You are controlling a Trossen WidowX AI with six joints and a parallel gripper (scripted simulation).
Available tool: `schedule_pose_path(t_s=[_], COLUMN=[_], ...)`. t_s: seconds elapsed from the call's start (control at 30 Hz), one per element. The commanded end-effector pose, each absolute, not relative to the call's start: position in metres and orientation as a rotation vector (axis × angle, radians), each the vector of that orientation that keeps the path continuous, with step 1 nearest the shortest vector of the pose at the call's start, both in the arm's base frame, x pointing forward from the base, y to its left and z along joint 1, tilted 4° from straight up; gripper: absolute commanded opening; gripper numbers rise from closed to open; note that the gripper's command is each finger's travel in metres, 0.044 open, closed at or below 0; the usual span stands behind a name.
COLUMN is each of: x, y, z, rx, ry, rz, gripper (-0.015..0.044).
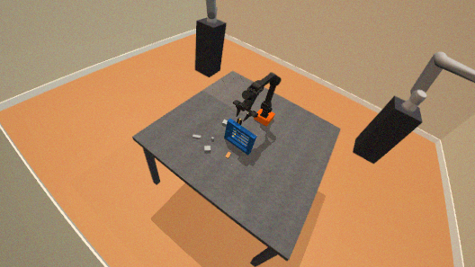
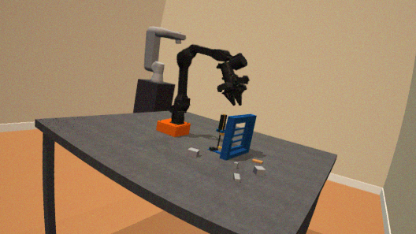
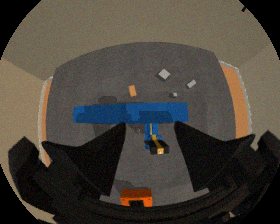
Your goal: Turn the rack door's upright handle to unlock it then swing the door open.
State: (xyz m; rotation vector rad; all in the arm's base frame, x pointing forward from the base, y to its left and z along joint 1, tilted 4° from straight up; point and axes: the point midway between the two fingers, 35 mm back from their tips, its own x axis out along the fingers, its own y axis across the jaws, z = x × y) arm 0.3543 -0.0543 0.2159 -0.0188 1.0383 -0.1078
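Note:
The blue rack frame (image 1: 248,150) (image 2: 225,147) (image 3: 98,114) stands upright on the table (image 1: 279,186) (image 2: 138,163) (image 3: 81,85). Its slatted door lies in line with it, as far as the views show. The upright handle (image 1: 239,121) (image 2: 222,122) (image 3: 158,146), black with a yellow stripe, stands on the arm-base side of the frame; its exact turn is hard to tell. My gripper (image 1: 241,117) (image 2: 237,104) (image 3: 149,125) is open and empty, pointing down above the rack. In the wrist view the handle shows between the fingers, lower in the picture than the tips. The fingers touch nothing.
The orange arm base (image 1: 264,118) (image 2: 173,128) (image 3: 136,195) is on the handle side. Beyond the rack lie an orange block (image 1: 228,155) (image 2: 258,161) (image 3: 132,91) and several pale blocks, one being this larger block (image 1: 207,148) (image 2: 259,169) (image 3: 164,74). Another pale block (image 2: 193,152) lies beside the rack.

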Motion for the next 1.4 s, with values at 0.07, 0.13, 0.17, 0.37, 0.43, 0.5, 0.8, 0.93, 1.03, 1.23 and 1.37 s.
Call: schedule_pose_path(t_s=[0.07, 0.13, 0.17, 0.37, 0.43, 0.5, 0.8, 0.93, 1.03, 1.23, 1.37], x=[0.347, 0.344, 0.342, 0.331, 0.328, 0.324, 0.321, 0.322, 0.322, 0.323, 0.323], y=[-0.063, -0.065, -0.066, -0.071, -0.073, -0.075, -0.076, -0.077, -0.077, -0.078, -0.078], z=[0.205, 0.202, 0.201, 0.194, 0.192, 0.191, 0.188, 0.182, 0.177, 0.167, 0.161], rx=[-0.018, -0.015, -0.013, -0.002, 0.002, 0.007, 0.010, 0.010, 0.010, 0.010, 0.010], ry=[1.202, 1.254, 1.280, 1.434, 1.486, 1.537, 1.575, 1.575, 1.575, 1.575, 1.575], rz=[-0.114, -0.114, -0.114, -0.111, -0.109, -0.106, -0.103, -0.103, -0.103, -0.103, -0.103], gripper=[0.0281, 0.0281, 0.0281, 0.0281, 0.0281, 0.0281, 0.0281, 0.0281, 0.0281, 0.0281, 0.0281])
